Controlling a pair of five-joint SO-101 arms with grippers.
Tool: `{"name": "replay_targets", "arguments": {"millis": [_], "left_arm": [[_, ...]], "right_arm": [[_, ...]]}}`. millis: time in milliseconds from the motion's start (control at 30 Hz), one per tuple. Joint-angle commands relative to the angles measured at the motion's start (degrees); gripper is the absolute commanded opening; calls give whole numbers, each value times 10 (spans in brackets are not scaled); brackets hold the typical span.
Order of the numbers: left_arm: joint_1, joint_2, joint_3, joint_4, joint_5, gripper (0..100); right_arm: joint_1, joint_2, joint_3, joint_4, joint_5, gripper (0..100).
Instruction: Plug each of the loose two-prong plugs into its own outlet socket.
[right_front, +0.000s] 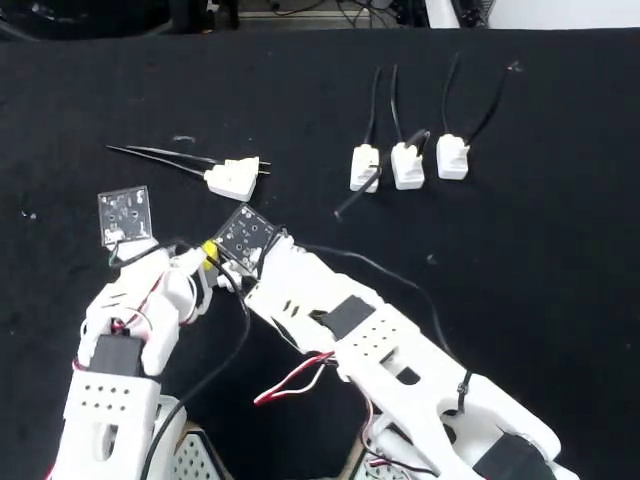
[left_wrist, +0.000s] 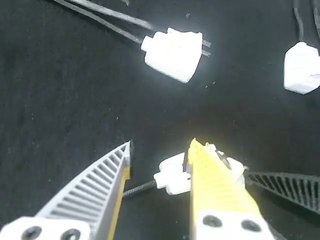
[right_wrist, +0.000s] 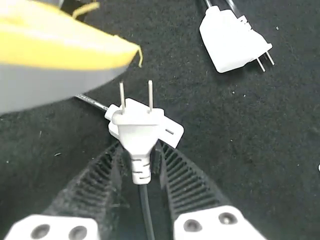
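My right gripper (right_wrist: 137, 150) is shut on the neck of a white two-prong plug (right_wrist: 136, 125), whose prongs point away from the wrist. A second white piece (right_wrist: 169, 131) on a thin cable lies right against it. My left gripper (left_wrist: 160, 150) stands open just beside it, and its yellow finger (left_wrist: 215, 190) partly covers that white piece (left_wrist: 172, 175). In the high view both grippers meet near the table's left middle (right_front: 222, 268). Another loose plug (right_front: 232, 178) lies farther back, prongs to the right. Three white outlet sockets (right_front: 408, 165) on black cords sit at the back right.
Two small square circuit boards sit on my arms, one (right_front: 125, 215) on each wrist. The loose plug's black cord (right_front: 160, 158) runs to the left. The black table (right_front: 530, 270) is bare on the right.
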Motion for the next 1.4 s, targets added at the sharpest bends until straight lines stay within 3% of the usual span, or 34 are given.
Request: {"name": "replay_targets", "arguments": {"millis": [0, 267, 433, 800, 1167, 1367], "left_arm": [[9, -33, 5, -4, -6, 189], [14, -61, 31, -10, -7, 191], [15, -60, 73, -57, -51, 189], [15, -60, 82, -63, -54, 189], [-43, -65, 55, -59, -50, 188], [-18, -65, 55, -59, -50, 188]], "right_arm": [[-9, 13, -16, -17, -4, 11], [-7, 100, -69, -12, -4, 11], [-7, 73, -62, -4, -5, 11], [-10, -29, -15, 11, -5, 11], [-10, 0, -22, 5, -5, 11], [-10, 45, -45, -4, -5, 11]]}}
